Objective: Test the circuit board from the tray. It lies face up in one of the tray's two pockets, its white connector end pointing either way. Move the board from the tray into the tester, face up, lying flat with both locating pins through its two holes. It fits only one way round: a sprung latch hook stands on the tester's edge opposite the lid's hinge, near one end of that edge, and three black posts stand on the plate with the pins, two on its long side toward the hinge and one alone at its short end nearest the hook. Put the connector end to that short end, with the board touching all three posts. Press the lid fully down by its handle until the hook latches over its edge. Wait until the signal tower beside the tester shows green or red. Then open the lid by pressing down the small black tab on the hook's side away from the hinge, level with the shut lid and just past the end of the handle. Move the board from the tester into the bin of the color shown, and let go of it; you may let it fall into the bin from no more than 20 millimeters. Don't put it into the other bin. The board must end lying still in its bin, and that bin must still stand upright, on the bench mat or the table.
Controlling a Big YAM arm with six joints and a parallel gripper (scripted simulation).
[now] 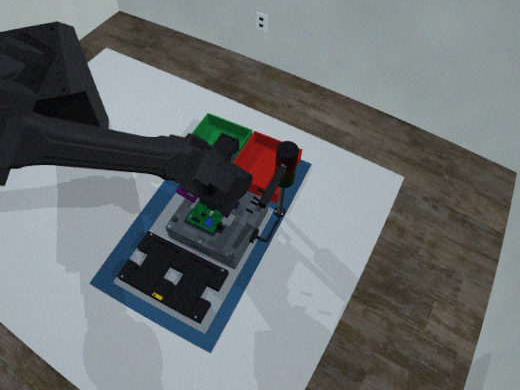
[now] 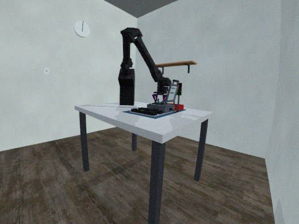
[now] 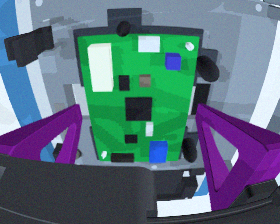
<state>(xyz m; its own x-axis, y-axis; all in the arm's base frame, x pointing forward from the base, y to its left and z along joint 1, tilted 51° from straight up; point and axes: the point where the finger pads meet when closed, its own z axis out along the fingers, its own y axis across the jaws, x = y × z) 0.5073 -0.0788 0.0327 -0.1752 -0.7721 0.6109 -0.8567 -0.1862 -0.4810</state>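
The green circuit board (image 1: 204,215) (image 3: 170,95) lies face up in the grey tester (image 1: 182,233) (image 2: 156,108). Its white connector (image 3: 101,67) is at the short end by the lone black post (image 3: 123,28); two more posts (image 3: 207,68) (image 3: 189,150) stand along its right side in the wrist view. Pale pin tips show at two opposite corners. My gripper (image 3: 138,110) (image 2: 160,101) is open, its purple fingers outside the board's long sides with gaps. The black latch hook (image 3: 30,46) is upper left in the wrist view. The lid (image 2: 172,92) stands raised.
The signal tower (image 1: 287,166) (image 2: 180,89) looks unlit beside the tester. The green bin (image 1: 212,128) and red bin (image 1: 260,161) stand beyond the tester. The black tray (image 1: 195,284) lies on the near side, on the blue-edged mat (image 1: 107,271), with no board in it.
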